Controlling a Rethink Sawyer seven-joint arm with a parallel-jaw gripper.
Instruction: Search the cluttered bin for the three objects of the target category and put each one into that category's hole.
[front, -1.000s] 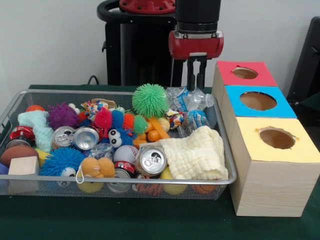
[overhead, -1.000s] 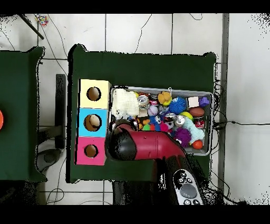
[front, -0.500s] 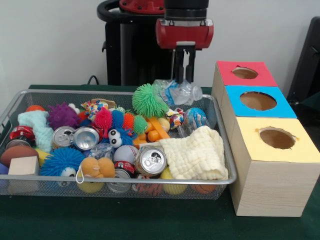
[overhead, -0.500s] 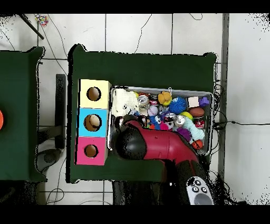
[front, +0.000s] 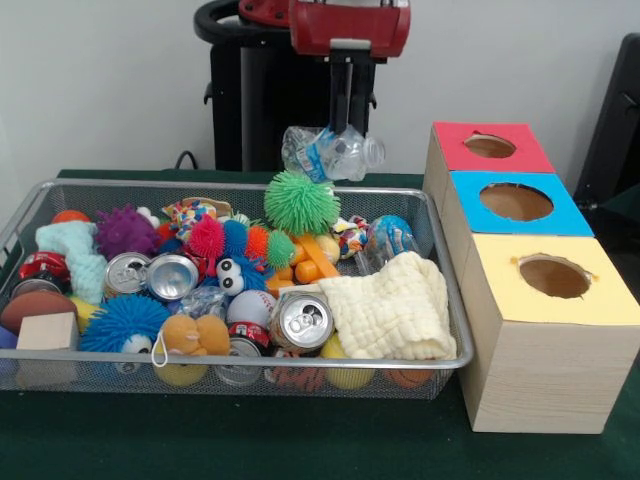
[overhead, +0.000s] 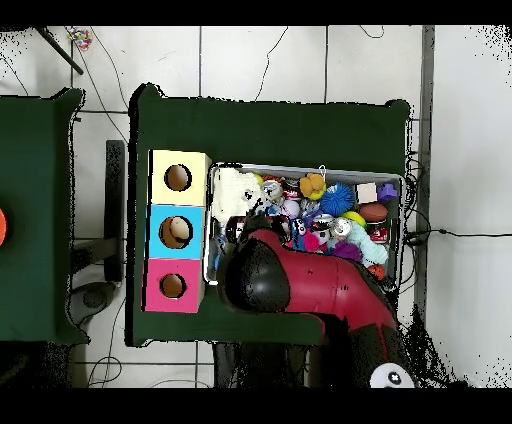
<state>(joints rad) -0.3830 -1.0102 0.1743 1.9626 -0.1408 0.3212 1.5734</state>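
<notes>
Clear plastic bottle | long axis horizontal, cap right | clamped in end effector | above bin

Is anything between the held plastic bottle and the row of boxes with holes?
Nothing visible. The tool holds the crumpled plastic bottle in the air, clear above the wire bin and its clutter. The red, blue and yellow box holes lie open beside it.

Claw and bottle higher, clear of bin.
</notes>
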